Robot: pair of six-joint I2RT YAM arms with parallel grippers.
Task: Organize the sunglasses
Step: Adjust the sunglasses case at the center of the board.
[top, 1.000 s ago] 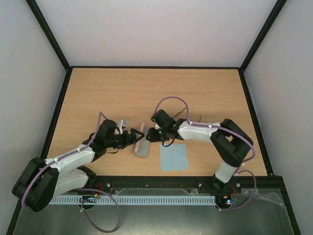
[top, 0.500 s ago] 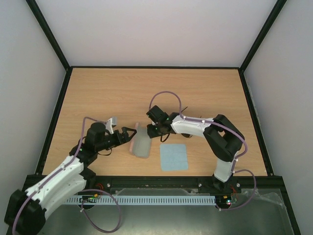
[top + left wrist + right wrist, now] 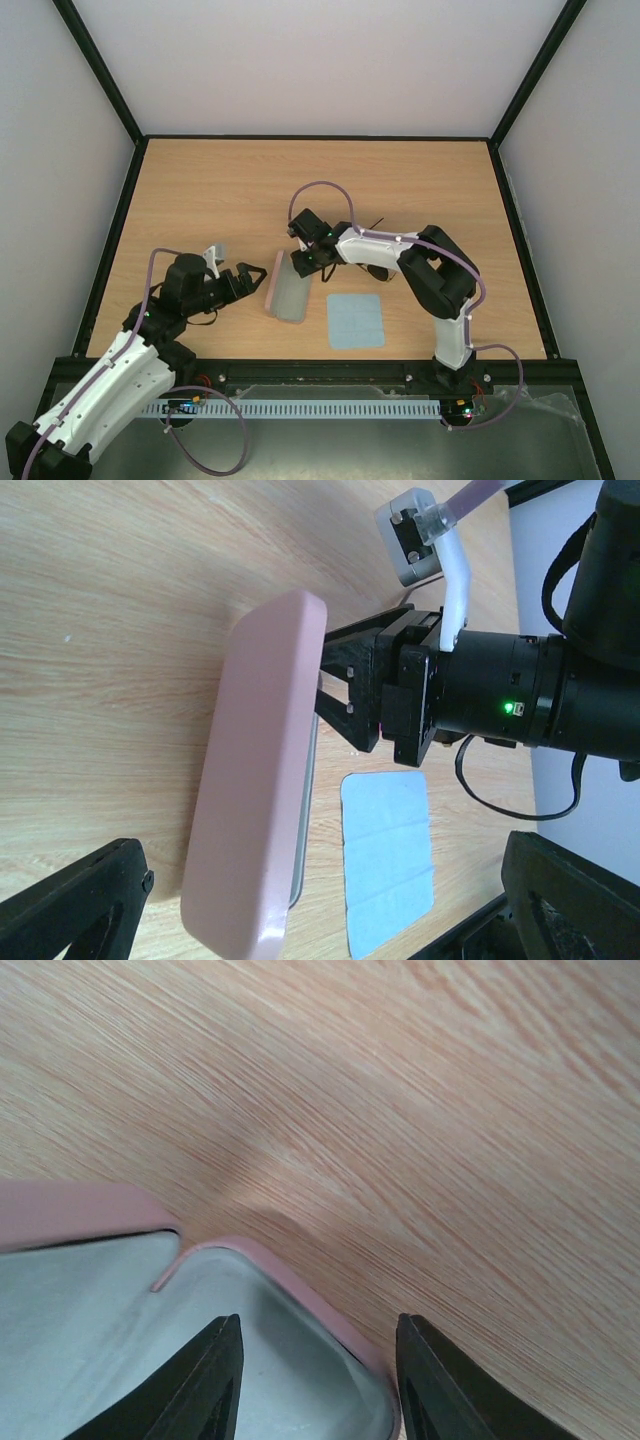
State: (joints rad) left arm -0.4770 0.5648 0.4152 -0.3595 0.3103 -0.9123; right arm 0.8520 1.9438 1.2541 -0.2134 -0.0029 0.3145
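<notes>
The case lies open and looks empty, right gripper spread at its 1 o'clock rim, left gripper spread and apart at 9, while the sunglasses, mostly hidden at 2 o'clock, are, I judge, yet to go inside.

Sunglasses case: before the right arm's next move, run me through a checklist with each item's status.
1. Case open: ok, lid up, grey lining showing.
2. Case interior free: ok in the part the right wrist view shows.
3. Right gripper free: ok, open at the case's far end, holding nothing.
4. Left gripper out of the way: ok, open, apart from the case.
5. Sunglasses located: ok, a thin black arm and a dark lens show past the right arm.
6. Cloth clear: ok, flat beside the case, not touching.
</notes>
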